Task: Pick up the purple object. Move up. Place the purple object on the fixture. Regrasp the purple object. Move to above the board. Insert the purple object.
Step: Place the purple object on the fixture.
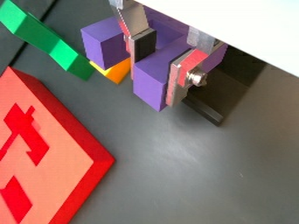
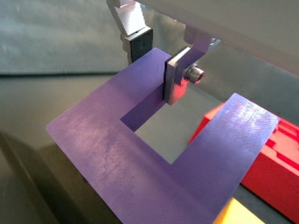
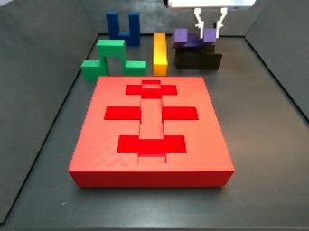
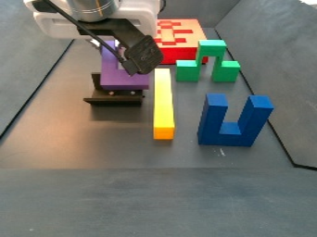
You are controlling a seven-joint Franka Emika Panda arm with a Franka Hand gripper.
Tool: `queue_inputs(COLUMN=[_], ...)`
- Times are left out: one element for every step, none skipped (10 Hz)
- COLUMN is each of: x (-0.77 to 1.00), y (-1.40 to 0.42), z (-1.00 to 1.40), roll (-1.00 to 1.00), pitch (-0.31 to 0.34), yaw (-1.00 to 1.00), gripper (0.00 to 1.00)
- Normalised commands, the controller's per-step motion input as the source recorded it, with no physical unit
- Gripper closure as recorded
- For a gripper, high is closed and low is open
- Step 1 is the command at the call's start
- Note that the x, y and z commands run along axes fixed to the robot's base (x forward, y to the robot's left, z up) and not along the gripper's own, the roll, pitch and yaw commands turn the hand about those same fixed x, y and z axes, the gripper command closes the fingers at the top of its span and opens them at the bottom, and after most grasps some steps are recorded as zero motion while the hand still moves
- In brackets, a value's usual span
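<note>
Over fixture (image 3: 200, 60) | gripper (image 3: 209, 31) pointing down | fingers (image 1: 180, 77) pinching one purple object (image 3: 192, 39) prong

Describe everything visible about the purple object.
The purple object is a matte, smooth-faced U-shaped block: two prongs joined by a base. It is held over the dark fixture, beyond the red board and beside the yellow bar. In a side view its prongs point upward. The gripper straddles one prong, fingers on either side; the pads press it.
</note>
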Motion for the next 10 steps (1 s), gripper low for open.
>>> queue_inputs(x=[0.39, 0.39, 0.43, 0.46, 0.35, 0.23, -0.01, -0.10, -0.11, -0.20], y=[0.00, 0.00, 0.00, 0.00, 0.00, 0.00, 0.04, 0.12, 0.12, 0.17], z=[0.01, -0.03, -0.12, -0.13, -0.20, -0.21, -0.11, -0.03, -0.07, -0.07], roll=[0.00, 0.00, 0.07, 0.08, 0.00, -0.02, -0.15, -0.36, -0.26, -0.14], pitch=[-0.043, -0.020, -0.029, 0.000, -0.069, -0.071, -0.089, -0.054, -0.037, -0.023], yaw=[-0.10, -0.13, -0.14, -0.13, -0.11, -0.11, -0.01, -0.02, -0.03, -0.09], gripper=[1.00, 1.00, 1.00, 1.00, 1.00, 1.00, 1.00, 1.00, 1.00, 1.00])
